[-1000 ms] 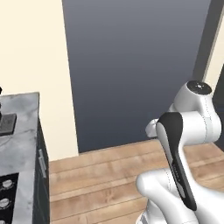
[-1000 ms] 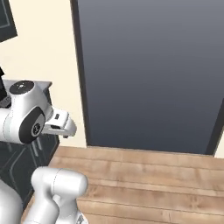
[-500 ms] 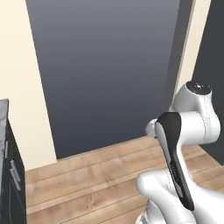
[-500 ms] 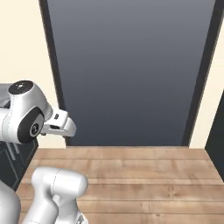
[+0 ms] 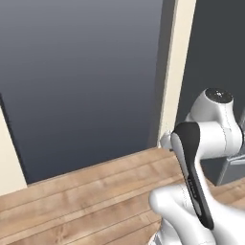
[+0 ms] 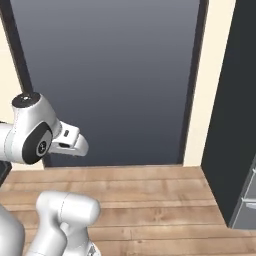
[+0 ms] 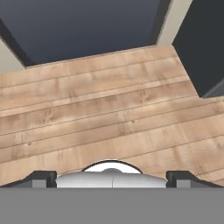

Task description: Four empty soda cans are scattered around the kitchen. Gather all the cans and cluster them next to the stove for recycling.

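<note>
The soda cans and the stove are out of view. My gripper (image 7: pixel 112 178) points down at the wooden floor (image 7: pixel 109 105); its two dark fingertips (image 7: pixel 43 177) stand far apart at the bottom of the hand view, open, with nothing between them. The white arm (image 5: pixel 201 158) is folded up close over the base, and its hand end (image 6: pixel 70 142) juts to the right in the right base view.
A wide dark doorway (image 5: pixel 81 81) is straight ahead. To its right are a cream wall strip (image 5: pixel 178 67) and a tall dark fridge (image 6: pixel 232 110) with a grey front (image 6: pixel 247 200) low at its side. Plank floor (image 6: pixel 150 200) lies in front.
The whole picture has slid left: the base has turned right. The counter at the left edge has left the views and the dark fridge has come in at the right. The gripper stays open.
</note>
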